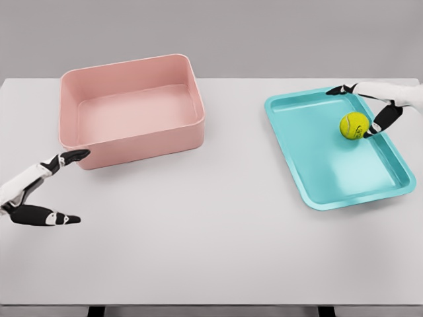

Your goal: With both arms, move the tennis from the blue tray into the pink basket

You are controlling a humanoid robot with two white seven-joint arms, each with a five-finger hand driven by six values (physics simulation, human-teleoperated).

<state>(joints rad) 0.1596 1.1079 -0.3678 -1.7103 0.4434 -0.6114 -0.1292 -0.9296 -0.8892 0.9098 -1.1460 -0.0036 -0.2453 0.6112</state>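
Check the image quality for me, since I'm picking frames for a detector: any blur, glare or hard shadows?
Head view: sharp throughout, even soft lighting, no blur; only faint shadows under the pink rectangular plastic basket and the yellow-green tennis ball; a pale sheen on the floor of the shallow turquoise tray, no harsh glare; the white table looks evenly lit.

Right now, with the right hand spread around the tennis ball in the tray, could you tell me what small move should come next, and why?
Probably close the right hand on the tennis ball. Its fingers are spread, one above the ball and one by its right side, so nothing is gripped yet. The ball lies in the blue tray, and the pink basket looks empty.
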